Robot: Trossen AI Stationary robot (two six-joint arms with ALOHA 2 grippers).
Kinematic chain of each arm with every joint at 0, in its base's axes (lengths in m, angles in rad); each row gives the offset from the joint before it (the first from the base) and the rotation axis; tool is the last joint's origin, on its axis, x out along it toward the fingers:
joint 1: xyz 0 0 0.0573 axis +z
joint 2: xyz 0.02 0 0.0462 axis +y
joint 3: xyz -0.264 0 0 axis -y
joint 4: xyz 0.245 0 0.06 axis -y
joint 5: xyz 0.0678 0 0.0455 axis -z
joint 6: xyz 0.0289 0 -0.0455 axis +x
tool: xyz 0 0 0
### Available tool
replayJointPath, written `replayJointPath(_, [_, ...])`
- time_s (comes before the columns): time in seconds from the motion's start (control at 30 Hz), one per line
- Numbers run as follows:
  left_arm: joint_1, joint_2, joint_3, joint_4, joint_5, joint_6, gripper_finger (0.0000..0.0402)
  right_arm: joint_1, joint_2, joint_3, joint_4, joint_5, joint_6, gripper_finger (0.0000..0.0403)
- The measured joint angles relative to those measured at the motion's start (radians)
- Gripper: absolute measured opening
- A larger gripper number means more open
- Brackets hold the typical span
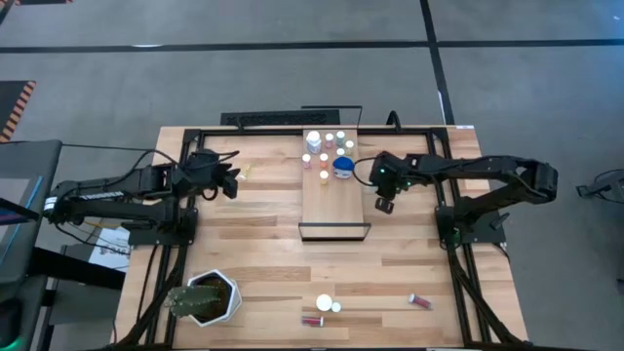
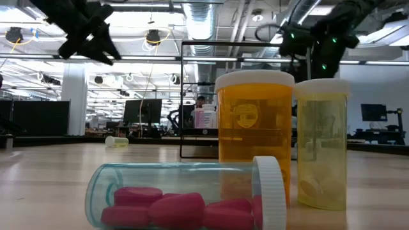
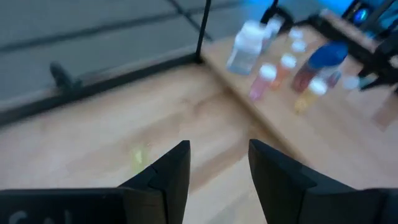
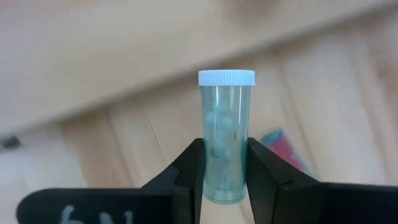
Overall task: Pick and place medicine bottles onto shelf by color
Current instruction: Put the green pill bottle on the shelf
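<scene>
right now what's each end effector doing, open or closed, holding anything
Left end effector: open, empty, above the slatted wooden tabletop.
Right end effector: closed on a clear pale-blue white-capped medicine bottle.

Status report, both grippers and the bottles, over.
Right gripper shut on teal vial, beside shelf. Left gripper open, empty, left of shelf. Several bottles on table's near edge. Nothing blocking.

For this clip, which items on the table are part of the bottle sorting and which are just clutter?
Part of the job:
- long light-wood shelf board
- small white-capped bottles grouped on it
- clear blue-tinted vial gripped by the right claw
- loose bottles near the front edge
- left claw, open and empty

Lying about:
- white hexagonal plant pot
- black power strip
</scene>
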Motion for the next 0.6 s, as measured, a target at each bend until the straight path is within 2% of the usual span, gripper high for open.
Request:
replayJointPath(0.07, [0.000,0.000,0.000,0.058,-0.007,0.059,0.0149,0.013,0.000,0.045,-0.018,0.011,-0.001,0.0102])
replayJointPath(0.17, [0.000,0.000,0.000,0.170,0.006,0.172,0.0149,0.034,0.000,0.119,-0.079,0.093,0.000,0.0102])
replayJointPath(0.3, [0.000,0.015,0.000,0.298,0.104,0.275,0.0149,0.076,0.000,0.232,-0.159,0.218,0.002,0.0102])
replayJointPath(0.43, [0.000,0.068,0.000,0.391,0.201,0.292,0.0149,0.133,0.000,0.332,-0.183,0.328,0.003,0.0102])
replayJointPath(0.6, [0.000,0.180,0.000,0.493,0.238,0.268,0.0149,0.204,0.000,0.424,-0.183,0.430,0.003,0.0102])
